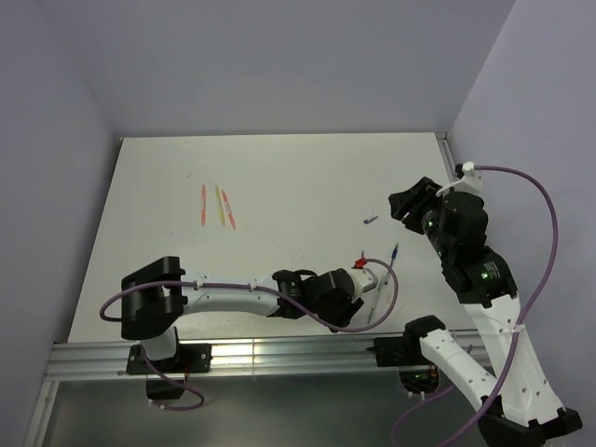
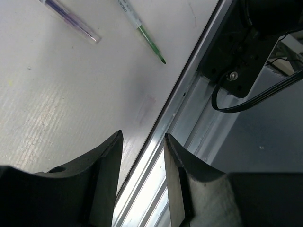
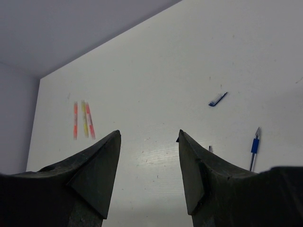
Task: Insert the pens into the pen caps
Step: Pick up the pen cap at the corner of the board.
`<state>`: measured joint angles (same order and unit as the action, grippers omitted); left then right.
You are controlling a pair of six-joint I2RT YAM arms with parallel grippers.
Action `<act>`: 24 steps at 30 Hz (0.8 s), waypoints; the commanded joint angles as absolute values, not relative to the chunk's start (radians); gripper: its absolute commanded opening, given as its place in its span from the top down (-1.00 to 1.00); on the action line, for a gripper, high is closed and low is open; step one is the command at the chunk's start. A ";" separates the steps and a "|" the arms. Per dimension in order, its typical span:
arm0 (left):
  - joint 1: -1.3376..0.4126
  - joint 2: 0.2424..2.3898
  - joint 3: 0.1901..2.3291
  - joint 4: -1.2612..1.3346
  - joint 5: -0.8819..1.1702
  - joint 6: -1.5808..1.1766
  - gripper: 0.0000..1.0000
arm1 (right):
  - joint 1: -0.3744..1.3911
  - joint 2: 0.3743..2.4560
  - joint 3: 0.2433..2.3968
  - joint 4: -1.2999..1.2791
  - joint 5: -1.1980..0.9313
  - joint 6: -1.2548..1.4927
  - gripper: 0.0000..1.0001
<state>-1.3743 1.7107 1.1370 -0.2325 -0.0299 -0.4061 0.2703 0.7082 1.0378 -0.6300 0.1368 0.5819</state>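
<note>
Both sets of jaws open, nothing held, pens lying loose on the table.
L gripper hovers over the near edge twd the right corner, jaws apart w/ only table and alu rail showing between them; green pen and clear purplish pen lie just beyond. R gripper is by the right edge, jaws spread, empty; dark blue cap and blue pen lie near it, apart from each other. Red-pink pen, yellow pen, orange pen lie side by side twd the far-left corner.
</note>
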 commanded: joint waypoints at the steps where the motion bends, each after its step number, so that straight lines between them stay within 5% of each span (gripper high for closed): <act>1: -1.381 1.730 1.137 -0.184 0.017 -0.357 0.10 | 0.262 0.687 1.026 -0.606 0.127 0.568 -0.19; 24: -1.388 1.876 1.207 -0.158 0.028 -0.316 0.14 | 0.262 0.681 1.016 -0.594 0.120 0.557 -0.19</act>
<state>-1.3788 1.8687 1.1625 -0.1913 0.0071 -0.3428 0.2699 0.6926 1.0206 -0.6292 0.1177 0.5747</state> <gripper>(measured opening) 0.434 0.595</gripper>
